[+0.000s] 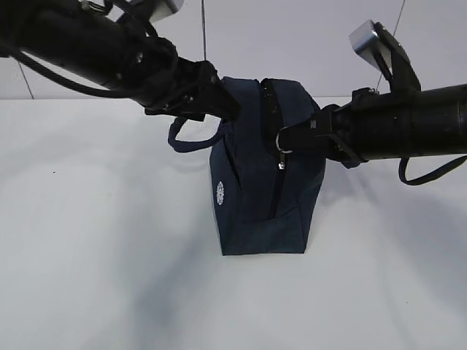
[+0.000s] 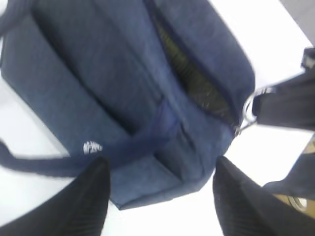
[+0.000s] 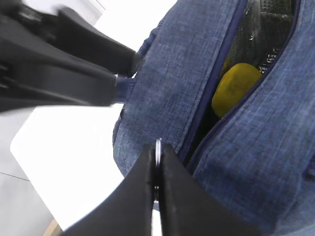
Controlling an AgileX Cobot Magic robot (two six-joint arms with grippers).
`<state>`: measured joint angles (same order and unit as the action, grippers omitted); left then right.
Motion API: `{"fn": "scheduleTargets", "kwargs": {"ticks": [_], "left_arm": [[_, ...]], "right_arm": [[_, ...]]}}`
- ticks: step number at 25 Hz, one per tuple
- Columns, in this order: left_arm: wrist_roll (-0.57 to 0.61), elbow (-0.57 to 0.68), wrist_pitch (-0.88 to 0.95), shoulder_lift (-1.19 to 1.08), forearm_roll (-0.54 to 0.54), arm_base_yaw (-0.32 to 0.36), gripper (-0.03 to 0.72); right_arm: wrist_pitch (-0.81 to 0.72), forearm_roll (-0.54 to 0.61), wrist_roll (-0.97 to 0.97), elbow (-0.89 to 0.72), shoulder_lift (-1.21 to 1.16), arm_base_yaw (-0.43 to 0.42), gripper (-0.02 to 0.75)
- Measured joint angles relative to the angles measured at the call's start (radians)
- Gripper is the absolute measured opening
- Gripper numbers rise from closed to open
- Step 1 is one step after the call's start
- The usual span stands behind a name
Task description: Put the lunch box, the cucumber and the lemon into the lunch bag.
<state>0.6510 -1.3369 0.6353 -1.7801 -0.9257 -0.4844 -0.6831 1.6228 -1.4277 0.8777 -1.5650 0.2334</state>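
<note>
A: Right wrist view shows the right pincer (image 3: 156, 169) closed on the metal ring pull (image 3: 158, 147), with the lemon (image 3: 235, 88) inside the lunch bag (image 3: 275, 162), beyond the fingertips.

B: And the left pincer (image 2: 160, 189)?

A: Its jaws stand apart, holding nothing, above the bag's handle (image 2: 44, 162). The bag stands on the table (image 1: 95, 277). I think the zipper slot runs away from the right pincer, which is the nearer one.
</note>
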Motion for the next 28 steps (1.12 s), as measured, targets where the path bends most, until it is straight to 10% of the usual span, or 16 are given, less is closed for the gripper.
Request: {"fn": "scheduleTargets", "kwargs": {"ticks": [7, 13, 28], "left_arm": [[0.013, 0.184, -0.090, 0.111, -0.026, -0.021, 0.475], [0.246, 0.337, -0.287, 0.168, -0.273, -0.141, 0.475], [0.310, 0.358, -0.453, 0.068, -0.366, -0.223, 0.472]], "right_arm": [[-0.002, -0.004, 0.000, 0.000, 0.000, 0.000, 0.001], [-0.011, -0.004, 0.000, 0.000, 0.000, 0.000, 0.000], [-0.037, -0.005, 0.000, 0.000, 0.000, 0.000, 0.001]]}}
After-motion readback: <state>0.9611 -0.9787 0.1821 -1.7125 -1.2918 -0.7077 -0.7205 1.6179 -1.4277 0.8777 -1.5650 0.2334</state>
